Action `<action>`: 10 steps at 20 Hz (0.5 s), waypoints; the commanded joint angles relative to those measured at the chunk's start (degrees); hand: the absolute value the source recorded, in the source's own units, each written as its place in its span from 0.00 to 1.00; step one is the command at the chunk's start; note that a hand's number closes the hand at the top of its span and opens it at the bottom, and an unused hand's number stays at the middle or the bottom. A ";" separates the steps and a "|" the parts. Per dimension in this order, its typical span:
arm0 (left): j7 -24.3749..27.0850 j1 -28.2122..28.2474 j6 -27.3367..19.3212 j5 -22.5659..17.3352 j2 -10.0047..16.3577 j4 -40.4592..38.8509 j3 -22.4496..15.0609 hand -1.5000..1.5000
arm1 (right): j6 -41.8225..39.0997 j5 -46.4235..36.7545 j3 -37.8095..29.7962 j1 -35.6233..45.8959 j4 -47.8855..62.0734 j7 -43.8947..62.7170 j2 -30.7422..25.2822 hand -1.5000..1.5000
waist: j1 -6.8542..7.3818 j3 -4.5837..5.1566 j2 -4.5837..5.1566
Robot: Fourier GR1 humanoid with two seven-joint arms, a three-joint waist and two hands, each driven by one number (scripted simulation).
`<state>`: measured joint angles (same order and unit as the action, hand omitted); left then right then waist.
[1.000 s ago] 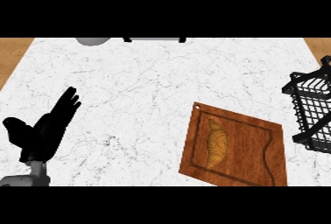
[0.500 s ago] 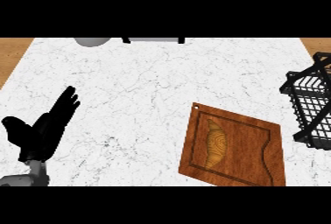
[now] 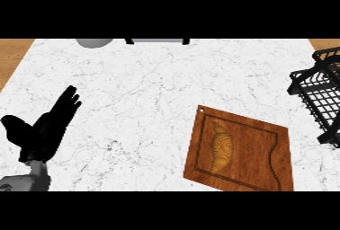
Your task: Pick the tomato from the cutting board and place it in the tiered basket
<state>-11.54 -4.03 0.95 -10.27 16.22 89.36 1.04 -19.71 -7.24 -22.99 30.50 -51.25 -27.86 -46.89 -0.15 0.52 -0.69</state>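
Looking down from the head view, the left hand rests with fingers straight and apart, holding nothing, probably idle since the cutting board lies well to its right and the tiered basket even farther right, and honestly I can't spot the tomato anywhere.

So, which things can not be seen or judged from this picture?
- Tomato: shows nowhere in the head view; the cutting board bears only a yellow-brown, crescent-shaped thing.
- Tiered basket: cut off by the right edge, so its inside is mostly hidden.
- Right hand: outside the view. Only the left hand shows, open, at the left.
- Grey round thing at the top edge: cut off, cannot be identified.
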 commanded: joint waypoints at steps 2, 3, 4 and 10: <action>0.54 0.85 1.14 0.25 0.45 -1.02 0.26 0.50 | -8.36 8.63 -4.77 4.68 5.82 7.73 -0.76 0.00 | 0.62 -0.50 0.71; 1.31 -0.04 1.74 -0.94 0.29 -0.93 0.95 0.50 | -10.89 10.83 -6.91 5.07 9.04 7.81 -2.29 0.00 | 0.67 -0.53 0.80; 0.66 -0.72 0.87 0.47 0.46 -1.69 0.72 0.50 | -9.37 11.84 -7.30 7.77 8.41 11.30 -1.41 0.00 | 0.63 -0.50 0.75; -0.32 -1.66 -1.85 3.21 -2.83 0.00 -2.30 0.50 | -10.26 17.04 -13.89 13.14 20.36 15.57 -8.00 0.00 | 1.33 -0.59 1.05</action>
<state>-11.48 -4.94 0.66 -8.92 15.21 88.67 0.50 -30.15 7.07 -33.81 39.03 -37.33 -15.65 -51.71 0.54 0.02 0.04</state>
